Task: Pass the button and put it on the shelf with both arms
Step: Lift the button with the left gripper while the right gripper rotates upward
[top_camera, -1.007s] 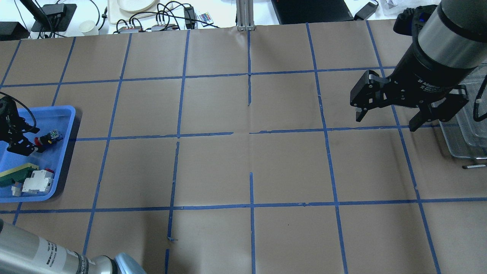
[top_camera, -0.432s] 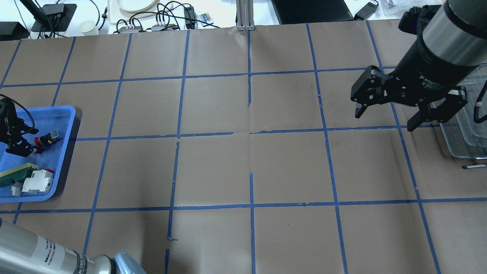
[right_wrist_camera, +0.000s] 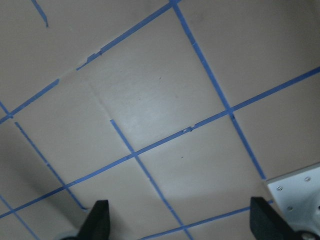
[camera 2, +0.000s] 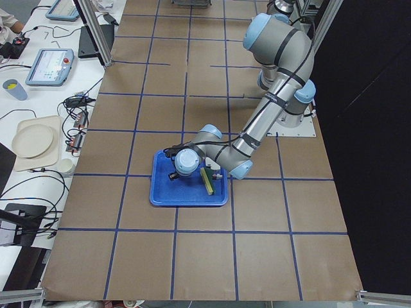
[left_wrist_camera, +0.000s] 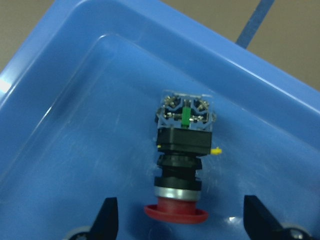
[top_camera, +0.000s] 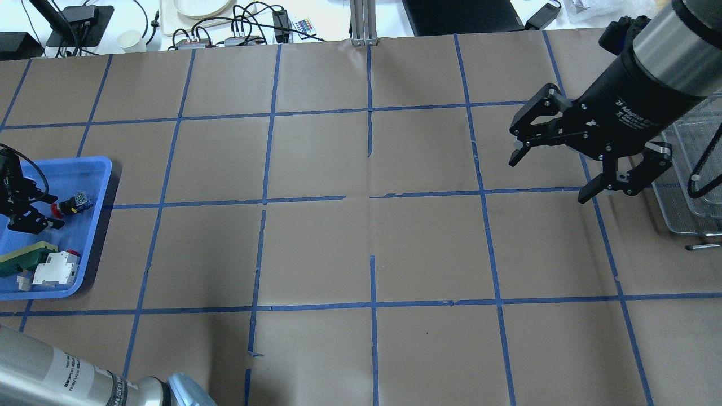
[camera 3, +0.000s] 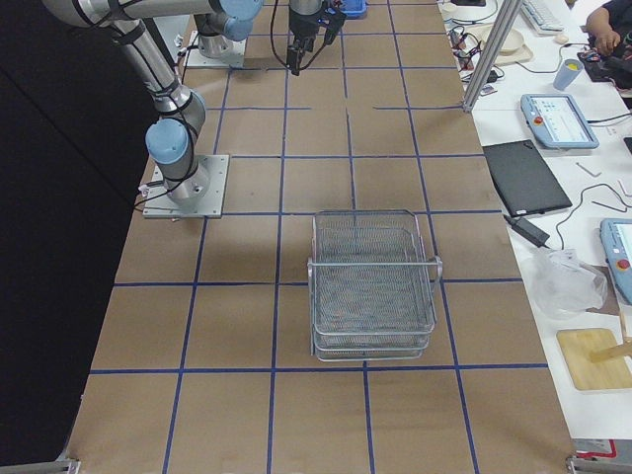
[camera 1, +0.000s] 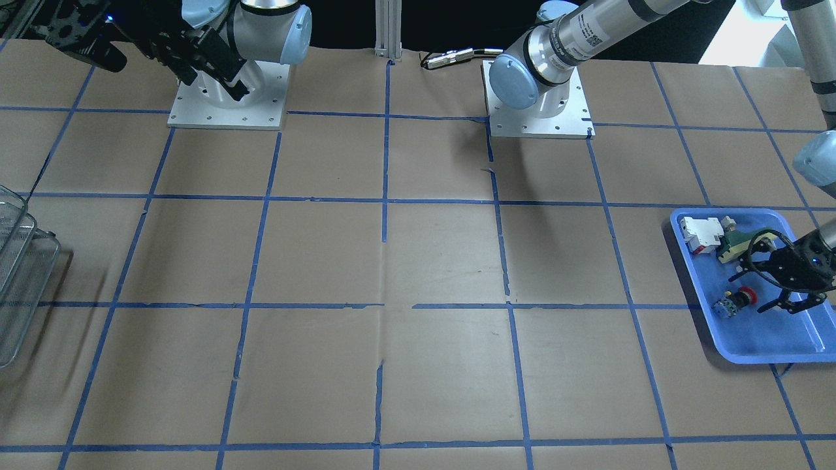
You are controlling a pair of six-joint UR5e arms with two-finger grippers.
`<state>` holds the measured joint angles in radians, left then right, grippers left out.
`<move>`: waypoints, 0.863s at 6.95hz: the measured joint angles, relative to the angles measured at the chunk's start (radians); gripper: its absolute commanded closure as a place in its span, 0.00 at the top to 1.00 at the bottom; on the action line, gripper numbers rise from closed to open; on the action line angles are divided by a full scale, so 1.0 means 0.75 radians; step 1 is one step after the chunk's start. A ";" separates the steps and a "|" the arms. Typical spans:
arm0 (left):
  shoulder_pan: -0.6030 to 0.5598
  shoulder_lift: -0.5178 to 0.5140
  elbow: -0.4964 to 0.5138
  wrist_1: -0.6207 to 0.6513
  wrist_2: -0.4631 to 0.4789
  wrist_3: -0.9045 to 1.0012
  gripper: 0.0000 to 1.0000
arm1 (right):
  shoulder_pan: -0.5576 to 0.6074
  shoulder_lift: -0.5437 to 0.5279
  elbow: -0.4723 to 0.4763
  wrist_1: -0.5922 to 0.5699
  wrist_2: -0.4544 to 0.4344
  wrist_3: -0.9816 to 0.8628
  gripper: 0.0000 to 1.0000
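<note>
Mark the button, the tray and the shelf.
button (left_wrist_camera: 182, 160): left wrist view, on its black collar, between the red head and the pale rear.
tray (camera 1: 761, 333): front-facing view, on the bare blue floor.
shelf (camera 3: 373, 269): right-side view, on the top level's wire mesh.

Brown table (top_camera: 316, 248) with blue tape grid (top_camera: 372, 304); cluttered white bench (camera 2: 26, 106) alongside.

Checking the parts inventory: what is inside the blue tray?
The button, a white-and-red block and a green-and-yellow wedge lie in the blue tray. The left gripper hangs open, straddling the button's red head. The tray floor beneath the gripper's body is covered.
</note>
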<state>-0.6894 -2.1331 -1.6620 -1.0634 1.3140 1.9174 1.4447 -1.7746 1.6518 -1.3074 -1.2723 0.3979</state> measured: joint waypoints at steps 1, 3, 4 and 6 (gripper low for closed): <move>0.001 0.002 0.000 -0.001 0.001 0.004 0.32 | -0.005 0.008 0.000 0.033 0.130 0.121 1.00; 0.001 0.013 -0.003 -0.009 0.004 0.004 0.23 | -0.008 0.061 0.001 0.063 0.380 0.354 1.00; 0.001 0.020 -0.005 -0.012 0.005 0.003 0.21 | -0.015 0.089 0.002 0.087 0.446 0.395 1.00; -0.005 0.073 -0.004 -0.044 0.008 0.001 0.19 | -0.061 0.126 0.002 0.150 0.593 0.406 1.00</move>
<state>-0.6929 -2.0784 -1.6653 -1.0962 1.3203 1.9183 1.3989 -1.6803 1.6535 -1.1952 -0.8276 0.7025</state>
